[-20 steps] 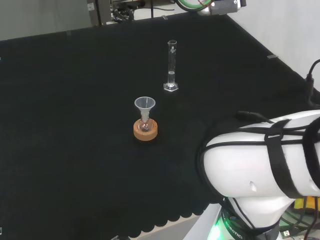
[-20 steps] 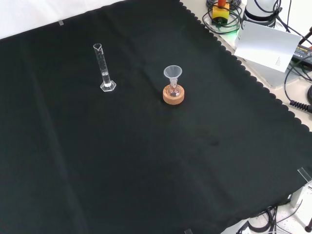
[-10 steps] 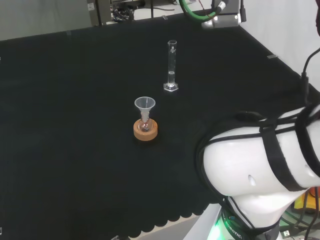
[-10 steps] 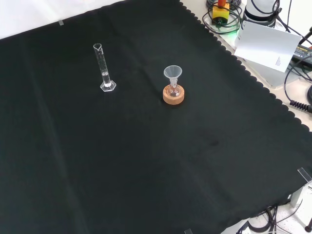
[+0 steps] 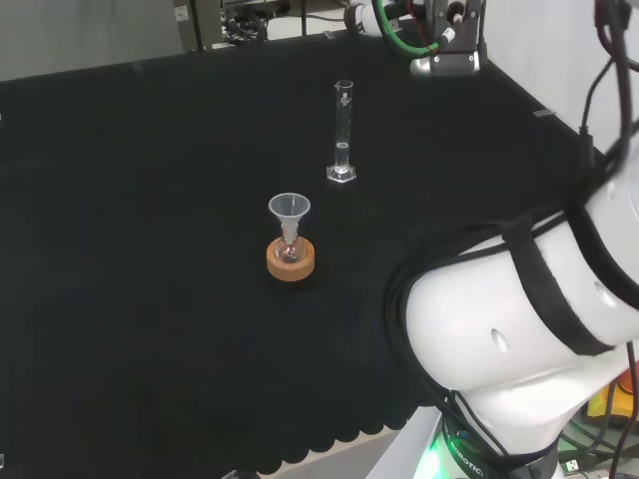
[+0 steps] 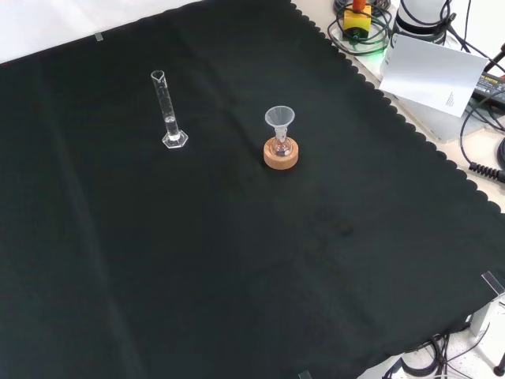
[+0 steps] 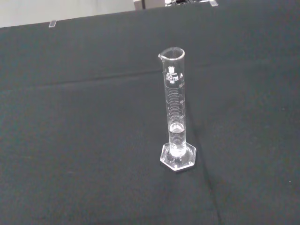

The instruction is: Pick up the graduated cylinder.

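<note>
The graduated cylinder [image 7: 175, 108] stands upright on its hexagonal foot on the black cloth [image 6: 237, 260], untouched, with a little clear liquid at the bottom of the tube. The wrist view looks down on it from above and to one side, so it is ahead of the hand and below it, well apart, with open cloth all round. In the head view a camera fitting with a green cable [image 5: 446, 40] hangs at the top of the picture, to the right of the cylinder [image 5: 342, 132]; whether the hand's fingers are spread or curled I cannot tell. In the front view the cylinder [image 6: 168, 110] stands left of a small flask on a cork ring [image 6: 282, 155] that carries a clear funnel [image 6: 279, 119]; the two are well apart, so the flask should be no obstacle. This looks like the approach, the task barely begun: nothing is gripped and nothing lifted. The next move, as I judge it, calls for bringing the hand down and in until the tube lies between fingers and thumb, closing round its middle, then lifting straight up. The tube is tall, narrow and smooth, so a sideways nudge could tip it and spill the liquid. The cloth is flat with faint creases and a scalloped edge. Beyond it, cables and a white sheet [image 6: 432, 73] lie at the bench side.
</note>
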Available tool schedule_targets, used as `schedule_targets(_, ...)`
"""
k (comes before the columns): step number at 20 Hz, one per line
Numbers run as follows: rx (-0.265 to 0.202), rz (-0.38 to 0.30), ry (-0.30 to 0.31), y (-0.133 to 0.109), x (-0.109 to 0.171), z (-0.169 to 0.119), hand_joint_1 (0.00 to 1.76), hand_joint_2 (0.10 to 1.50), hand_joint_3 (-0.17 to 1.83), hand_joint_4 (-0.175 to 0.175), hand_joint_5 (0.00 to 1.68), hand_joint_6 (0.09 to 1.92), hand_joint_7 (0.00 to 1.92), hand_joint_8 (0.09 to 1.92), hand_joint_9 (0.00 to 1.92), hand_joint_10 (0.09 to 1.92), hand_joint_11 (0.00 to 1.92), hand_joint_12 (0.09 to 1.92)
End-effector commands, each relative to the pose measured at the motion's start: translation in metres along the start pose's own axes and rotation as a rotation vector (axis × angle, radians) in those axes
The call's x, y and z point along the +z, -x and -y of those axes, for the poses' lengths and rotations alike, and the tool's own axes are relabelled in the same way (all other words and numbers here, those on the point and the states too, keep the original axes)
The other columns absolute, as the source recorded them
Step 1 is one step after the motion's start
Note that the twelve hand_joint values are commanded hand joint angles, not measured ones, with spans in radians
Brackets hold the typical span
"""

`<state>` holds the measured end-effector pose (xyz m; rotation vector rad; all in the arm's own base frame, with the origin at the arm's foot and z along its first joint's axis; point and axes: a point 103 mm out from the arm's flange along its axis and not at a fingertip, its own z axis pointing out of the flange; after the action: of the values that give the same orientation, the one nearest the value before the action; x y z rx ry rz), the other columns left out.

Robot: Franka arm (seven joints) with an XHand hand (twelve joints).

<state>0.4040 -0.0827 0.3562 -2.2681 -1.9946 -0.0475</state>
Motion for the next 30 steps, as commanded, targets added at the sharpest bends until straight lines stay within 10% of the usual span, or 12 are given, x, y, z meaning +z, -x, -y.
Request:
schedule_targets(1,-0.054,-0.068,0.041,0.023,0.032,-0.055,0.24,1.27,-0.02,-0.030,0.32,0.09,0.12,0.58,0.46,0.24,0.19,1.36)
schedule_targets(7,-0.070,-0.162,0.023,0.035,0.066,-0.080,0.26,1.26,-0.04,-0.032,0.32,0.09,0.12,0.61,0.31,0.61,0.18,1.37)
schedule_targets(30,-0.131,-0.330,-0.029,0.063,0.167,-0.142,0.39,1.17,-0.10,-0.024,0.25,0.09,0.07,0.59,0.29,0.65,0.20,1.37)
